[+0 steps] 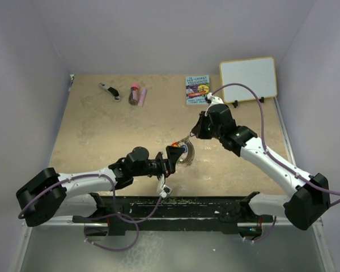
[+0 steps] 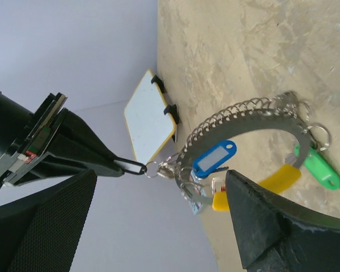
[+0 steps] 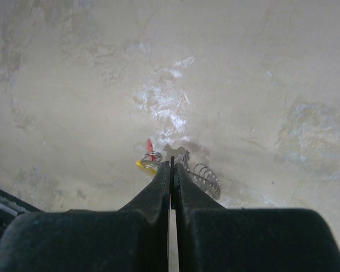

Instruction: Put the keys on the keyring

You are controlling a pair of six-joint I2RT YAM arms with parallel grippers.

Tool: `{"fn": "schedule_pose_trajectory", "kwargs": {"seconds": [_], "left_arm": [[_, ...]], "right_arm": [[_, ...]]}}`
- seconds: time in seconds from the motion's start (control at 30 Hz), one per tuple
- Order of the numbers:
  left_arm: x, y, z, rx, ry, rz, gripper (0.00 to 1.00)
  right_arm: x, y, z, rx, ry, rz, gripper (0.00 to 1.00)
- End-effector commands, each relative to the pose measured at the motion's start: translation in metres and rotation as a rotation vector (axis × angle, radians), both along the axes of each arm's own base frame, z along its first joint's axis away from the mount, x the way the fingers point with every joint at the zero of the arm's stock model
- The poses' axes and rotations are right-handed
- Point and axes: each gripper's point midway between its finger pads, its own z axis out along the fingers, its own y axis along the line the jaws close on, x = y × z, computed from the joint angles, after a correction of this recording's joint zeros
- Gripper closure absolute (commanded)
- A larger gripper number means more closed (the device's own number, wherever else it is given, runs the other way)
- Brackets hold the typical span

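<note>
The keyring (image 2: 255,116) hangs tilted just above the table, its silvery beaded rim arching across the left wrist view. Blue (image 2: 214,158), yellow (image 2: 279,180) and green (image 2: 320,168) key tags dangle from it. My left gripper (image 2: 158,226) is open, its two fingers standing wide on either side of the ring's lower end and gripping nothing. My right gripper (image 3: 171,165) is shut on a thin black key tag (image 2: 130,166), whose small split ring (image 2: 151,169) meets the keyring's end. From above, both grippers meet at the keyring (image 1: 186,156) mid-table.
A whiteboard (image 1: 248,79) leans at the back right, with a booklet (image 1: 197,89) beside it. A black-and-silver tool (image 1: 109,90) and a pink-red object (image 1: 136,93) lie at the back left. A black rail (image 1: 175,207) runs along the near edge.
</note>
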Motion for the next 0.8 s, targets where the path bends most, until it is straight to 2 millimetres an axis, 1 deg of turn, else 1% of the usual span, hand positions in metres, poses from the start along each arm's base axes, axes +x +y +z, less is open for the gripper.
{"fn": "schedule_pose_trajectory", "kwargs": {"seconds": [0.0, 0.13, 0.17, 0.23, 0.3, 0.37, 0.47, 0.53, 0.63, 0.67, 0.77], "left_arm": [[0.021, 0.002, 0.045, -0.049, -0.011, 0.106, 0.02], [0.032, 0.009, 0.062, -0.058, 0.008, 0.177, 0.02], [0.033, 0.011, 0.065, -0.057, 0.009, 0.185, 0.02], [0.033, 0.013, 0.07, -0.052, 0.008, 0.195, 0.02], [0.036, 0.015, 0.077, -0.062, 0.008, 0.214, 0.02], [0.042, 0.016, 0.085, -0.081, 0.021, 0.25, 0.02], [0.056, 0.015, 0.104, -0.135, 0.067, 0.321, 0.02], [0.068, 0.015, 0.111, -0.163, 0.126, 0.388, 0.02], [0.082, 0.018, 0.116, -0.193, 0.215, 0.479, 0.02], [0.085, 0.02, 0.116, -0.195, 0.236, 0.498, 0.02], [0.084, 0.023, 0.116, -0.192, 0.255, 0.509, 0.02]], "right_arm": [[0.029, -0.008, 0.028, -0.003, -0.106, -0.008, 1.0], [0.037, -0.033, 0.013, -0.05, -0.092, -0.087, 1.0], [0.035, -0.043, -0.002, -0.075, -0.064, -0.113, 1.0], [0.036, -0.054, -0.009, -0.097, -0.056, -0.146, 1.0], [0.036, -0.063, -0.009, -0.114, -0.056, -0.175, 1.0], [0.036, -0.071, -0.006, -0.132, -0.063, -0.203, 1.0], [0.034, -0.087, 0.0, -0.172, -0.064, -0.254, 1.0], [0.031, -0.101, -0.004, -0.198, -0.048, -0.299, 1.0], [0.026, -0.122, -0.02, -0.234, -0.002, -0.366, 1.0], [0.023, -0.127, -0.03, -0.244, 0.022, -0.38, 1.0], [0.017, -0.141, -0.049, -0.25, 0.067, -0.419, 1.0]]}}
